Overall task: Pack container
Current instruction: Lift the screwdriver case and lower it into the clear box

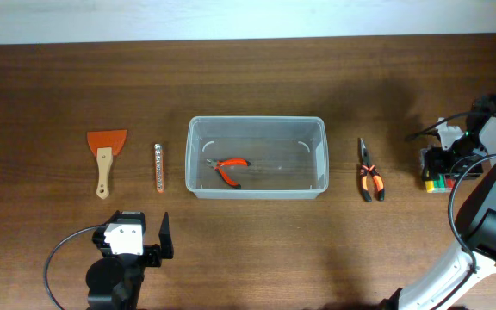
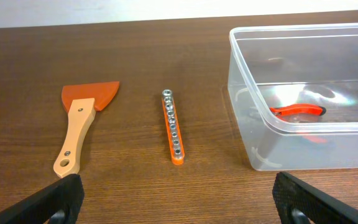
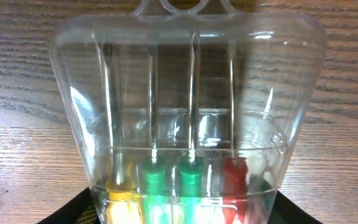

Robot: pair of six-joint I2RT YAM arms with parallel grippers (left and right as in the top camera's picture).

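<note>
Though my left gripper point(image 1: 138, 237) hangs spread wide, empty, scraper point(image 1: 106, 155) and socket rail point(image 1: 158, 167) lie unpacked. Container point(image 1: 257, 120), mid-table, holds only red cutters point(image 1: 229, 170). Pliers point(image 1: 368, 182) outside. My right gripper point(image 3: 182, 218) flanks the screwdriver case point(image 3: 188, 106); clamped or not, cannot tell.

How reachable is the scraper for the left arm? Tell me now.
Likely yes. The left claw stands open, facing the scraper across bare table; the socket rail lies beside it, apart, and nothing sits between them.
</note>
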